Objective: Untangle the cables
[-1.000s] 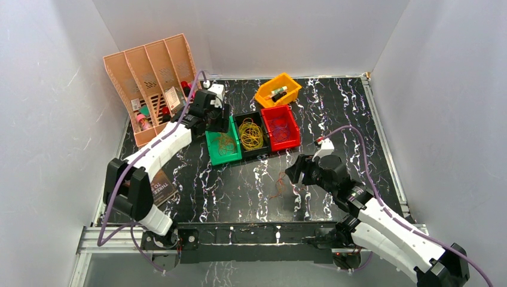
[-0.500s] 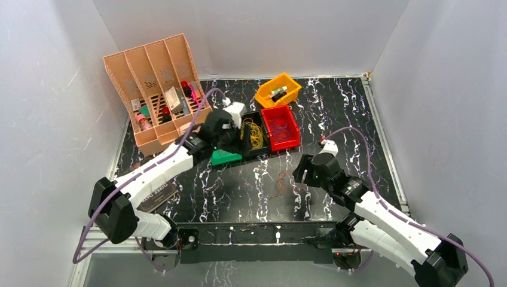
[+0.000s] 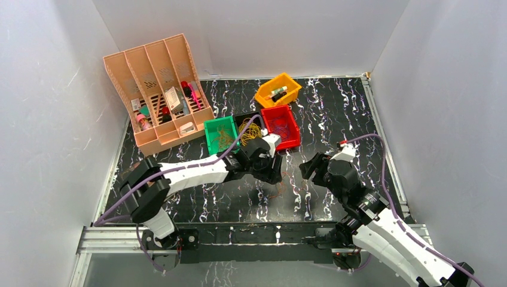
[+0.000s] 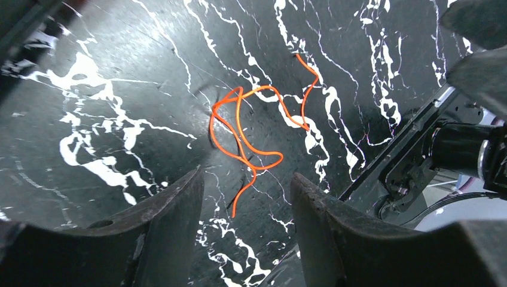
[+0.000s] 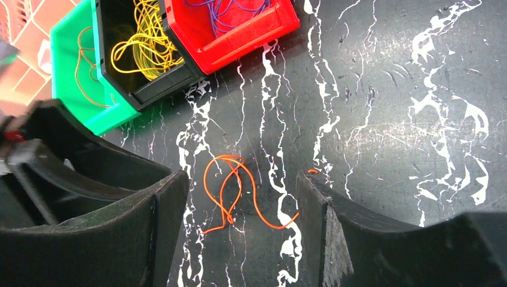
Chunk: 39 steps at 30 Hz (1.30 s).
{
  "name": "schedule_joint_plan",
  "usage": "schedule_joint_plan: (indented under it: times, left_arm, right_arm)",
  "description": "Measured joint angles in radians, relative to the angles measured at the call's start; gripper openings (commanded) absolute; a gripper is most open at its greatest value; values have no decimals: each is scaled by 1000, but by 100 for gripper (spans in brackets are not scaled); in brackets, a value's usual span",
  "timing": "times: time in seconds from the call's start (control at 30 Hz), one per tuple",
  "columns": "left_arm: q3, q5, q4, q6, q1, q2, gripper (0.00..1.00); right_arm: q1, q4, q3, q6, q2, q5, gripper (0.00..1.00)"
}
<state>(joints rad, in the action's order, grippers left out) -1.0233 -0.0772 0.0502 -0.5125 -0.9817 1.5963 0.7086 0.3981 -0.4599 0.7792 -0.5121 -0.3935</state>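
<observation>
On the table (image 3: 347, 119), the left arm (image 3: 191, 170) stretches low toward 3 o'clock, and the right arm (image 3: 388, 230) bends up toward 10 o'clock. At 5 o'clock from the bins (image 3: 208, 133), the left gripper (image 4: 245, 179) and right gripper (image 5: 242, 179) slant down toward each other, jaws spread, empty. Between them one orange cable (image 4: 239, 128) lies loosely tangled on the tabletop, untouched.

Top view: the left gripper (image 3: 270, 172) hides the near part of the black bin (image 3: 245, 116), and the orange cable (image 3: 278, 190) beside it is barely discernible. Items in the peach file organizer (image 3: 119, 72) and yellow bin (image 3: 267, 100) are too small to identify. Right wrist view: the red bin (image 5: 239, 33) is cut off by the top edge.
</observation>
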Motion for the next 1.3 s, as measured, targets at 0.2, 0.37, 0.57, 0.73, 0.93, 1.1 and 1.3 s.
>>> schedule_joint_plan:
  times: [0.2,0.37,0.57,0.73,0.93,1.1,1.3]
  left_arm:
    - [3,-16,-66,-50,-15,66,44]
    - [0,-28,-116,-73,-15,108,36]
    - [-8,-39,-138,-84,-15,167,33]
    - [-8,-39,-154,-91,-16,183,27]
    - [-13,-40,-167,-92,-16,183,12]
    - [-31,-38,-164,-80,-16,183,0]
    - [-68,-13,-98,7,-15,173,0]
  right_arm:
    - [0,12,4,8,10,-5,74]
    - [0,20,18,8,8,-4,74]
    - [0,19,18,7,8,-4,75]
    - [0,19,18,4,7,-1,75]
    - [0,18,18,2,-9,8,75]
    - [0,18,18,-1,-13,15,75]
    - [0,10,19,-15,-13,32,77]
